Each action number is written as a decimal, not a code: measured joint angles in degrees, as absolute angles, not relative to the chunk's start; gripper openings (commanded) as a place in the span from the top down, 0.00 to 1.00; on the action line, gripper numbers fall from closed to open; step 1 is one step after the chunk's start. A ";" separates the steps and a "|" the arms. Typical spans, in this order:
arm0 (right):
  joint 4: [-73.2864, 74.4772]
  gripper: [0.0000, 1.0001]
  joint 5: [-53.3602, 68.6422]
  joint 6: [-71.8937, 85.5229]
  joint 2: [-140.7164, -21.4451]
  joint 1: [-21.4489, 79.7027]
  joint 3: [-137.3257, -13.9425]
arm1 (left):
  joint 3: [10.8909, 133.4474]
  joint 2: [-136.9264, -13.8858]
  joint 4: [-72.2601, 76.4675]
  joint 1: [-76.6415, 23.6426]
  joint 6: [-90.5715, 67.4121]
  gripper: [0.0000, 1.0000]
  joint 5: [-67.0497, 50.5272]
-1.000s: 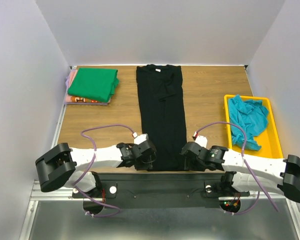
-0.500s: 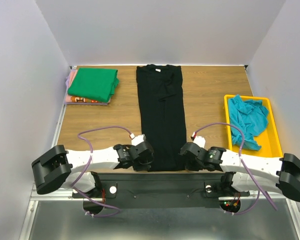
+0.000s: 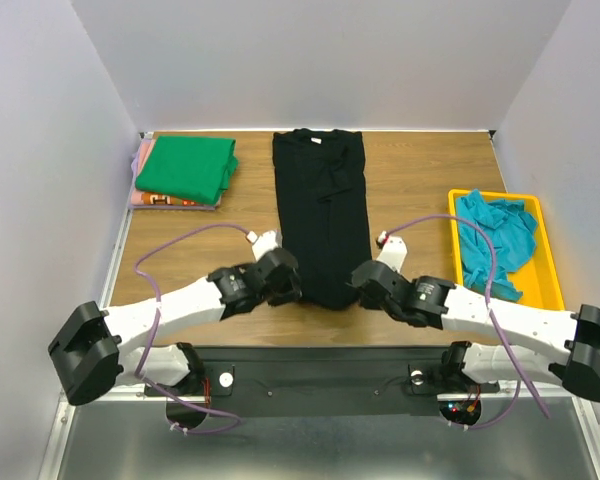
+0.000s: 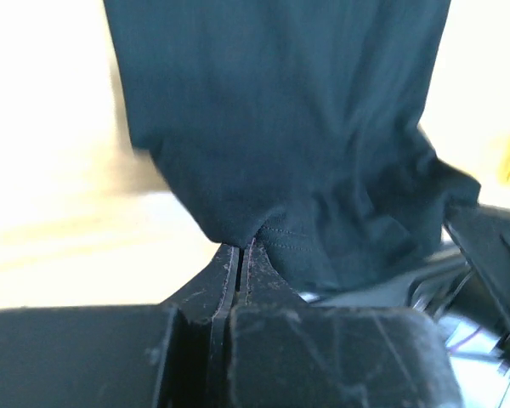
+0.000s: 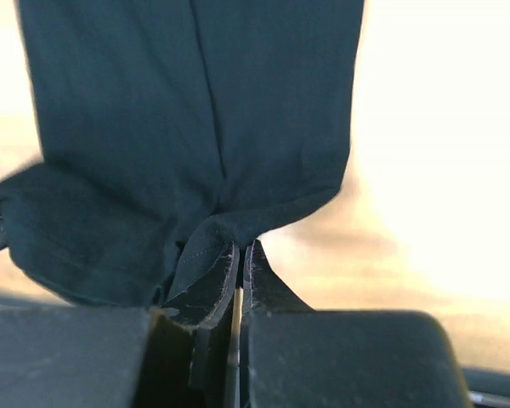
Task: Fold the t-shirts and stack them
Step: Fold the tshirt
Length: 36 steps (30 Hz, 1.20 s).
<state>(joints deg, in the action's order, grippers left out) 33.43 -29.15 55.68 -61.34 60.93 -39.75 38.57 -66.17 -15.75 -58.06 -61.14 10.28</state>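
Black shirt [image 3: 320, 200] lies lengthwise at centre frame; I have my left gripper [image 4: 240, 255] and right gripper [image 5: 241, 255] each pinched tight on a lower hem corner, so the edge can rise evenly for folding.

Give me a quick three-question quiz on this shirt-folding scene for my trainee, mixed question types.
1. True or false: the left gripper and right gripper are both shut on the near hem of the black t-shirt.
2. Where is the teal-blue t-shirt? A) in the yellow tray B) on the black t-shirt C) on bare wood
3. Fill in: the folded green t-shirt rests on the ____.
Key: 1 true; 2 A; 3 orange-pink t-shirt.
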 measured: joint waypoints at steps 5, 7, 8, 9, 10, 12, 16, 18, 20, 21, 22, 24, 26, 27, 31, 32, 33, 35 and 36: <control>32.95 1.00 -38.04 52.45 -67.20 59.46 -48.23 | 45.69 -70.59 -15.03 -50.48 -55.37 1.00 10.87; 32.10 1.00 -40.25 51.09 -70.08 57.23 -51.48 | 48.93 -72.77 -14.94 -48.18 -53.36 1.00 11.07; 31.81 1.00 -41.08 50.30 -71.42 56.21 -52.80 | 50.81 -74.22 -14.68 -47.00 -52.34 1.00 11.14; 31.29 1.00 -41.58 49.30 -73.01 54.57 -54.04 | 52.07 -75.13 -14.46 -46.04 -51.42 1.00 11.22; 30.35 1.00 -41.76 48.14 -75.09 52.66 -55.51 | 53.41 -76.29 -14.35 -44.91 -50.68 1.00 11.20; 28.77 1.00 -41.43 46.35 -78.17 49.47 -57.32 | 55.79 -79.00 -13.82 -42.72 -49.12 1.00 10.96; 24.23 1.00 -39.33 41.98 -85.17 43.42 -60.84 | 60.23 -84.99 -13.19 -38.54 -46.59 1.00 9.96; 22.35 0.99 -37.89 40.03 -88.53 40.73 -62.94 | 62.76 -88.42 -13.15 -36.88 -45.60 1.00 9.63; 21.26 1.00 -36.67 38.17 -91.48 38.85 -65.36 | 65.60 -92.07 -12.99 -35.35 -44.53 1.00 9.04; 20.40 1.00 -35.86 37.10 -93.03 37.89 -66.74 | 66.59 -93.12 -13.10 -34.92 -44.23 1.00 8.86; 19.94 0.99 -35.14 36.34 -94.32 37.21 -68.10 | 68.20 -95.33 -12.93 -33.93 -43.55 1.00 8.29; 18.96 0.99 -33.71 35.16 -96.97 35.83 -70.35 | 70.17 -97.78 -13.17 -32.97 -42.81 1.00 7.66; 17.85 1.00 -32.23 33.82 -100.64 34.41 -73.25 | 72.84 -100.79 -13.10 -31.81 -42.11 1.00 7.05; 17.45 1.00 -31.59 33.19 -102.50 33.80 -74.63 | 73.95 -101.86 -13.08 -31.35 -41.74 1.00 6.81; 16.84 1.00 -29.74 31.83 -107.68 31.66 -78.19 | 76.97 -104.99 -13.23 -29.41 -40.47 1.00 5.91; 16.73 1.00 -28.91 31.48 -109.25 30.98 -79.24 | 78.02 -105.86 -13.26 -28.93 -40.01 1.00 5.61; 16.58 1.00 -28.51 31.31 -110.06 30.57 -79.90 | 78.76 -106.32 -13.28 -28.69 -39.77 1.00 5.43; 16.27 1.00 -27.75 31.05 -111.70 29.78 -81.23 | 80.93 -108.22 -13.10 -27.92 -39.05 1.00 4.84; 16.25 0.99 -27.22 30.89 -112.77 29.21 -82.19 | 81.91 -109.21 -13.10 -27.59 -38.68 0.97 4.51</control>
